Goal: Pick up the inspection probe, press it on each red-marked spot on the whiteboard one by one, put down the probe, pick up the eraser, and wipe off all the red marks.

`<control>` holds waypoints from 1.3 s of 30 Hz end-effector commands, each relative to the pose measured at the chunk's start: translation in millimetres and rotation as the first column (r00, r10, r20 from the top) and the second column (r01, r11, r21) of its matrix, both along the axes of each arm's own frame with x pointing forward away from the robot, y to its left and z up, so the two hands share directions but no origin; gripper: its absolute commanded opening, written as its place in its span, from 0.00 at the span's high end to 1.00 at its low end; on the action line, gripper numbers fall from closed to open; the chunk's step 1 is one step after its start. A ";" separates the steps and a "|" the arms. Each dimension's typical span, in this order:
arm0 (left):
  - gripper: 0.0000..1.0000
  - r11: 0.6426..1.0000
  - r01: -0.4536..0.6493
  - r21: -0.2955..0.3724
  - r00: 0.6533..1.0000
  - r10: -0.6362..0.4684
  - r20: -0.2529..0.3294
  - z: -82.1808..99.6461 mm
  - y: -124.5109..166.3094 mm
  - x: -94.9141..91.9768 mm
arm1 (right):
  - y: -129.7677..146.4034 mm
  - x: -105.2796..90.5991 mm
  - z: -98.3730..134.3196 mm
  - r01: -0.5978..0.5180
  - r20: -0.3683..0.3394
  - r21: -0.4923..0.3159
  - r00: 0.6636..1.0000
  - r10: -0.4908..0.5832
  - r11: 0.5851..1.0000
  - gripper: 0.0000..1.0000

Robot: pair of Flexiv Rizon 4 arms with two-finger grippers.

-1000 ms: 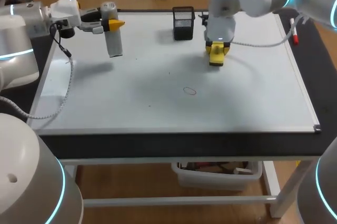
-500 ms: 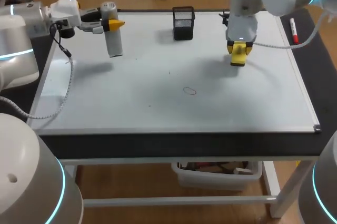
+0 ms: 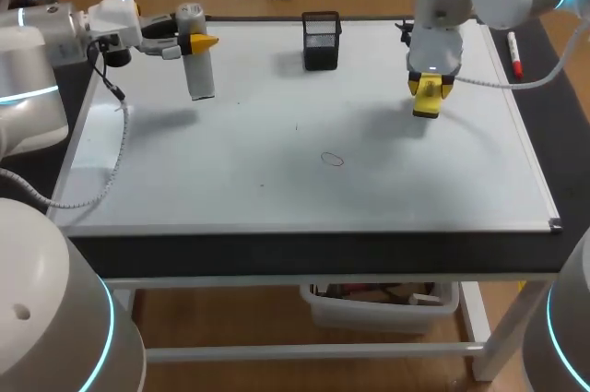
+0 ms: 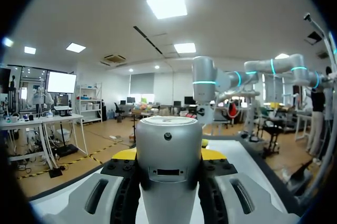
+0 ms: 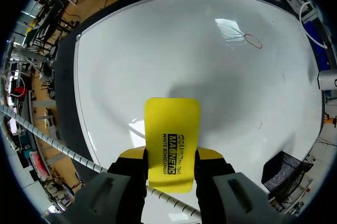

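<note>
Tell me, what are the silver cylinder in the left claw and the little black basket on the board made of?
The inspection probe looks like satin metal, or metal-look plastic: a smooth grey surface with soft highlights. The black mesh holder seems to be painted wire mesh: its walls are dark, thin and partly see-through.

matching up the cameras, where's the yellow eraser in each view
Head view: eraser in the right gripper, over the whiteboard's far right part.
Left wrist view: cannot make it out; the probe fills the foreground.
Right wrist view: eraser clamped between its own fingers.
Shared landmark: red ring, head and right wrist only.
</note>
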State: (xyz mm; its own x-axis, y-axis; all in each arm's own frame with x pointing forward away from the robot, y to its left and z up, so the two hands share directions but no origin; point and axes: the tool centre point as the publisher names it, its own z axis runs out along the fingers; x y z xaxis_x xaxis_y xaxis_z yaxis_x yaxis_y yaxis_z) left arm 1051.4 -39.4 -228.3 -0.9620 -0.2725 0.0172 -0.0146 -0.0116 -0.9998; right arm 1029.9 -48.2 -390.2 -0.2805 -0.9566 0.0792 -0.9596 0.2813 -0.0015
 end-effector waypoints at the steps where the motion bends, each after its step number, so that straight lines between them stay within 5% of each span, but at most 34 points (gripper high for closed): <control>1: 1.00 1.000 -0.004 0.000 1.000 0.004 0.002 0.9 -0.8 -0.8 | -1.4 -0.9 2.0 -0.002 0.002 -0.002 1.000 0.002 1.000 1.00; 6: 1.00 1.000 0.000 0.000 1.000 0.000 0.003 2.3 -2.6 -2.7 | -1.4 -0.9 2.0 -0.002 0.002 -0.002 1.000 0.002 1.000 1.00; 17: 1.00 0.983 0.182 -0.024 0.983 -0.181 0.027 11.9 -55.1 -55.4 | -1.4 -0.9 2.0 -0.002 0.002 -0.002 1.000 0.002 1.000 1.00; 32: 1.00 0.883 0.463 -0.078 0.886 -0.463 0.023 4.3 -144.5 -134.9 | -1.4 -0.9 2.0 -0.002 0.002 -0.002 1.000 0.002 1.000 1.00; 39: 1.00 0.832 0.548 -0.087 0.836 -0.548 0.021 -2.8 -178.5 -157.5 | -1.4 -0.9 2.0 -0.002 0.002 -0.002 1.000 0.002 1.000 1.00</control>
